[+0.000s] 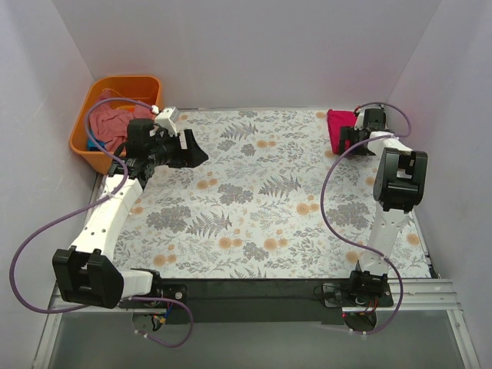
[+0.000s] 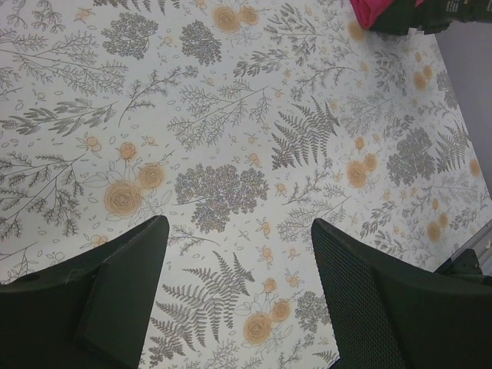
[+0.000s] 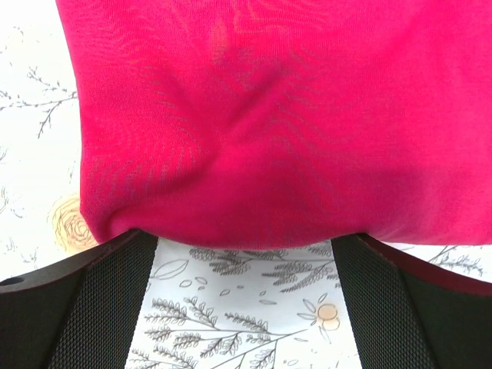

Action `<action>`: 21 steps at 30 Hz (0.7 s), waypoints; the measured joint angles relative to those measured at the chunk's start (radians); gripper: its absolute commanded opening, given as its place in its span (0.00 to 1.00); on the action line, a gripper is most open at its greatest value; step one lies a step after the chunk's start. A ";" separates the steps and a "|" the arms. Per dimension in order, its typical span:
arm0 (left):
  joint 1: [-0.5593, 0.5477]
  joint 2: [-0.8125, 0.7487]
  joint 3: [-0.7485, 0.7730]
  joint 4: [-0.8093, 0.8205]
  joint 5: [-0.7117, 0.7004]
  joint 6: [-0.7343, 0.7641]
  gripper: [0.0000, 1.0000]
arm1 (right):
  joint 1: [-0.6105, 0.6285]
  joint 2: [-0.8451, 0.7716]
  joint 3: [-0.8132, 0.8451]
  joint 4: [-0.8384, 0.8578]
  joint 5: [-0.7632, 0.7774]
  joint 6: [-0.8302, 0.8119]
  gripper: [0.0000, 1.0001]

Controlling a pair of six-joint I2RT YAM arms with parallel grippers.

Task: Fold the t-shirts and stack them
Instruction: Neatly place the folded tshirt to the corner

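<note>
The crimson-pink t-shirt [image 1: 338,127] lies folded at the table's far right corner. It fills the top of the right wrist view [image 3: 261,115] and shows at the top edge of the left wrist view [image 2: 369,11]. My right gripper [image 1: 350,140] is open right at its near edge, fingers spread wide [image 3: 244,238], with the cloth edge reaching over their tips. The salmon-pink t-shirt [image 1: 111,121] lies crumpled in the orange tub, with a glimpse of the teal-blue t-shirt [image 1: 92,144] beside it. My left gripper [image 1: 194,151] is open and empty above the floral cloth [image 2: 238,224], next to the tub.
The orange plastic tub [image 1: 127,81] stands off the table's far left corner. The floral table cloth [image 1: 261,200] covers the table. White walls close in the back and both sides. A metal rail [image 1: 438,288] runs along the near edge.
</note>
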 measured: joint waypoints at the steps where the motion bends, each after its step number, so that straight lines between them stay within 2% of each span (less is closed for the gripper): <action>1: 0.000 0.002 0.000 -0.001 0.000 0.000 0.75 | -0.002 0.008 0.010 -0.001 -0.001 -0.001 0.98; 12: 0.000 0.008 0.000 -0.005 0.004 0.003 0.75 | -0.007 0.079 0.123 -0.016 -0.002 -0.027 0.98; 21: 0.000 0.034 0.031 -0.057 0.005 0.024 0.78 | -0.017 0.086 0.143 -0.034 -0.042 -0.083 0.99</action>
